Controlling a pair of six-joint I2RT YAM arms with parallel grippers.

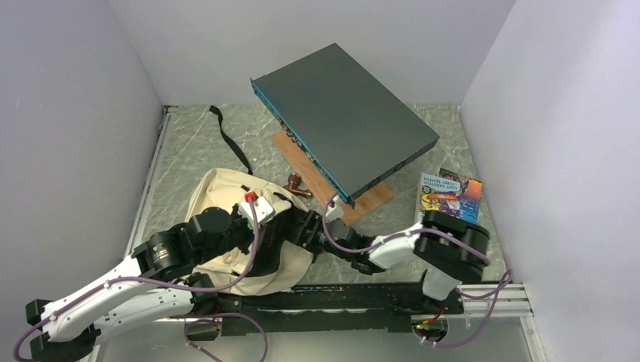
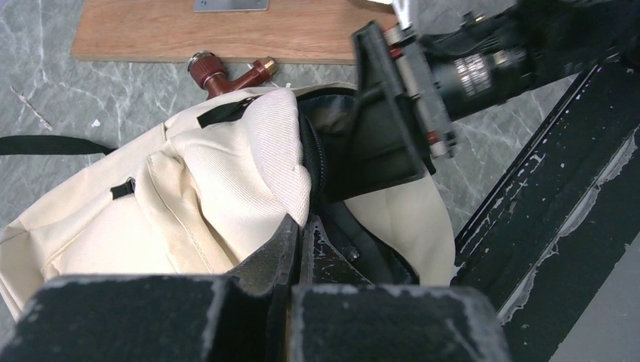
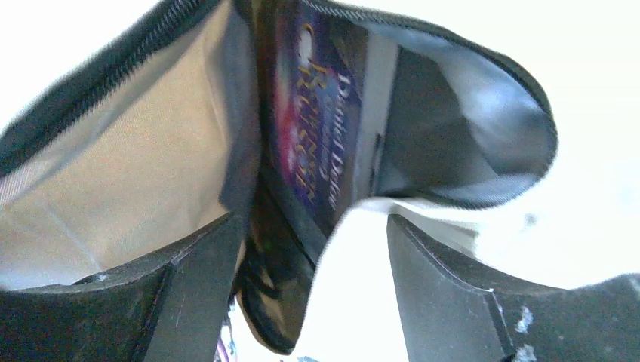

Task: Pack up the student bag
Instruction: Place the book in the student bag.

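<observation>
Cream student bag (image 1: 215, 192) lies by the desk's (image 1: 192, 143) near edge, left of middle. The left gripper (image 2: 302, 226) pinches the zip rim tight, seemingly to prop the mouth open. The right gripper (image 3: 313, 219) stands wide at that mouth, with a book (image 3: 317, 113) lodged inside. Room is tight; the tilted grey box (image 1: 347, 121) crowds the far side.

Student bag (image 1: 215, 188) was largely hidden beneath the left arm (image 1: 113, 290); the book (image 3: 317, 121) inside was partly covered, its title blurred.
</observation>
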